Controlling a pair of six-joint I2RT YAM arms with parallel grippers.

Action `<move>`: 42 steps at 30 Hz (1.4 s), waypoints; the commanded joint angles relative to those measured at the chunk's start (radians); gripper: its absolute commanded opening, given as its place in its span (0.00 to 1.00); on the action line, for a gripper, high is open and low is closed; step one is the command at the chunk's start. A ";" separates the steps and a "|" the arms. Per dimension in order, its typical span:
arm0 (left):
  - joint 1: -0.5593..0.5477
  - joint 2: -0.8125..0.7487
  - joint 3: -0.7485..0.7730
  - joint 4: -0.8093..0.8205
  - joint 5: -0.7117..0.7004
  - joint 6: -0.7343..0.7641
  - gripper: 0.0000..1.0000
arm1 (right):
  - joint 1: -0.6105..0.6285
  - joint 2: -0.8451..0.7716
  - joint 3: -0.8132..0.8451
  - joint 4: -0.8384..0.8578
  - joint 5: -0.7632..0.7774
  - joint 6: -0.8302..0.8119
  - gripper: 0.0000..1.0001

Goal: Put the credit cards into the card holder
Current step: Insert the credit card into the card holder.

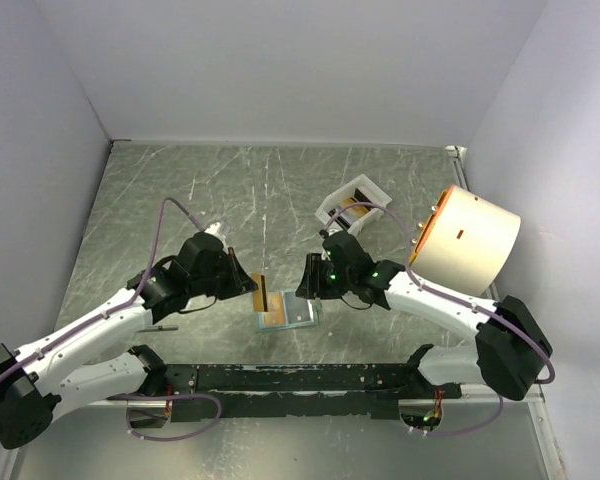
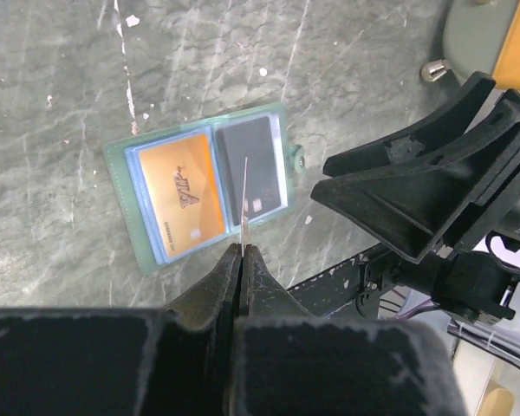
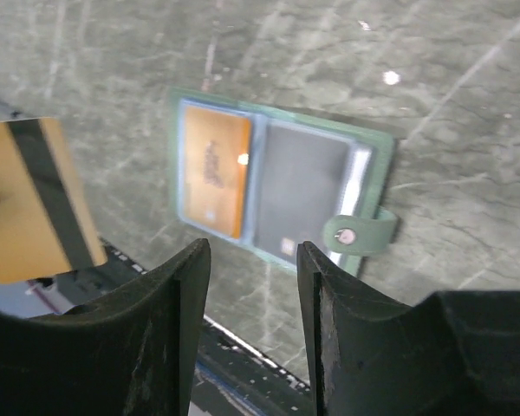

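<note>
We are seeing the main risk at the left pincer (image 2: 243, 253): it is clamping the card (image 3: 36, 201) by one narrow edge and holding it on edge above the holder (image 2: 206, 189). The card may twist or slip once its free edge is meeting a pocket lip. Nothing is pinning the holder down. The right pincer (image 3: 251, 256) is hovering over it with its jaws partly apart and nothing between them, so a push from the card could slide the holder across the table (image 1: 180, 200). Both visible pockets are looking occupied, so the new card could jam against one already seated.

The holder is lying open and flat on the table between the two arms, near the front edge. It is showing a sage-green border, an orange card (image 2: 180, 198) in one pocket and a dark card (image 2: 258, 169) in the other. A strap (image 3: 357, 234) with a snap is sticking out past the dark side. The clamped card is gold with a dark stripe.
</note>
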 commanded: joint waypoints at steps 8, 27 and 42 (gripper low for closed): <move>0.000 0.045 -0.060 0.088 0.083 0.024 0.07 | 0.021 0.132 -0.003 -0.019 0.136 -0.055 0.44; 0.107 0.196 -0.113 0.261 0.329 0.072 0.07 | 0.123 0.208 0.014 -0.003 0.148 -0.017 0.35; 0.126 0.361 -0.100 0.399 0.398 0.092 0.07 | 0.123 0.248 0.138 -0.107 0.311 -0.099 0.51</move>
